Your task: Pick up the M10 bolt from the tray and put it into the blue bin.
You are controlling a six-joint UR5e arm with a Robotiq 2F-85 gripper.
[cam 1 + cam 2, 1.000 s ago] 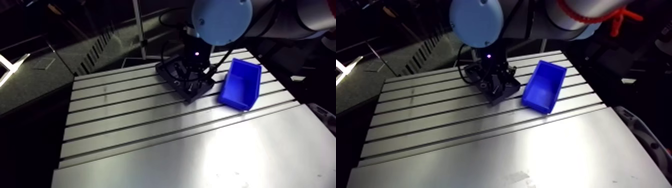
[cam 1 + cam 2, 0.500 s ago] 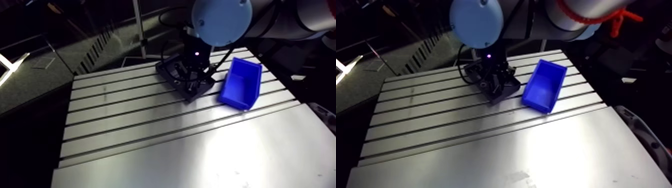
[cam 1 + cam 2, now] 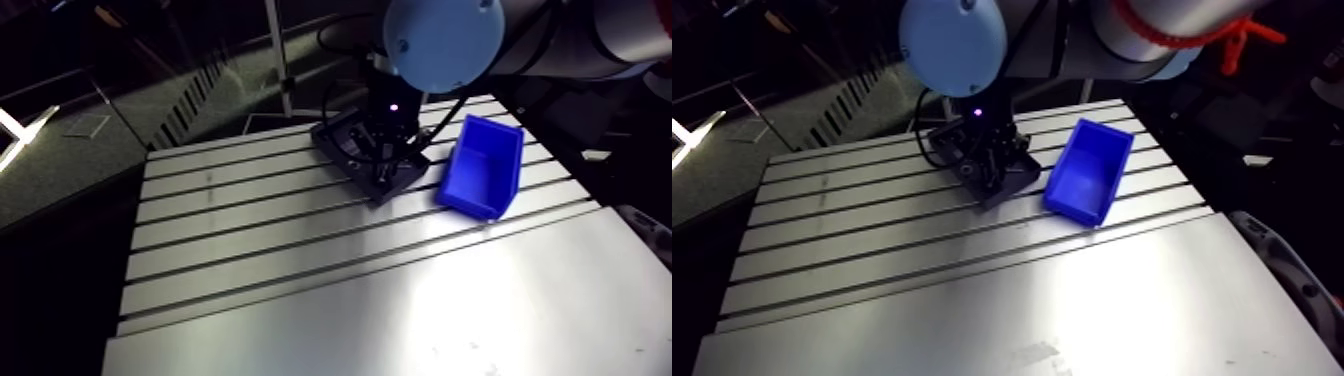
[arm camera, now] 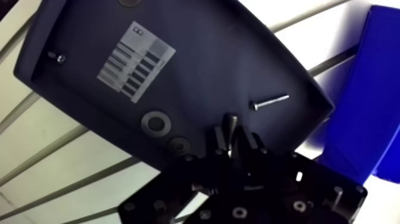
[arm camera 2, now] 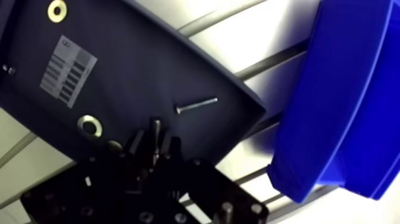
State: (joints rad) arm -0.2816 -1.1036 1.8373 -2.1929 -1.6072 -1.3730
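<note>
Blue bin [image 5: 351,89], dark tray [image 4: 196,53], one each

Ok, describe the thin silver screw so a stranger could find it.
A dark tray sits on the table beside the blue bin. Near its bin-side corner lies the screw: long, slim and bright, while its neighbours are flat round washers.

One dark tray [image 4: 208,53], one blue bin [image 5: 357,89], one paper label [image 4: 136,59], two big washers [image 5: 89,125], one smaller ring [image 4: 178,143], one slim long screw [image 4: 269,102], one thick bolt [image 4: 231,126]
</note>
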